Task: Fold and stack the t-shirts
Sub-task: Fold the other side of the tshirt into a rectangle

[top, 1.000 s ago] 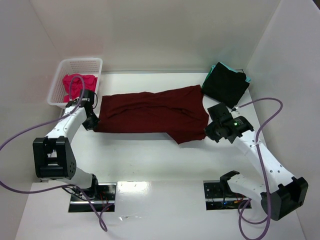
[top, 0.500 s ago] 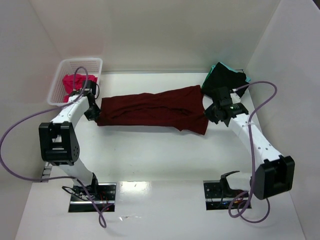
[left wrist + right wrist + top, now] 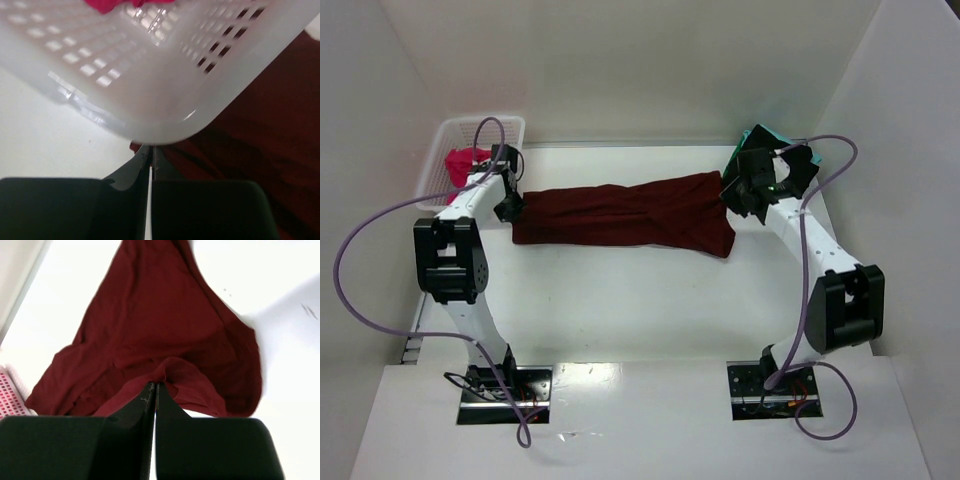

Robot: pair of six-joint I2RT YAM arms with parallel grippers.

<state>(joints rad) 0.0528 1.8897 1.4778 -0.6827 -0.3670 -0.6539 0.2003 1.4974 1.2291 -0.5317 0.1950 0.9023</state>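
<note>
Folding dark maroon cloth t-shirt [image 3: 620, 213], which lay stretched across white tabletop [image 3: 620, 300]. Left fingers [image 3: 136, 172] clamped its end beside white plastic lattice basket [image 3: 432, 160]; right fingers [image 3: 142, 407] clamped opposite end. Best approach seemed: keep cloth taut, move both ends level, align edges.

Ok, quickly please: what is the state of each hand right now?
Left hand: closed, pinching an edge of the maroon shirt.
Right hand: closed, pinching a fold of the maroon shirt.
</note>
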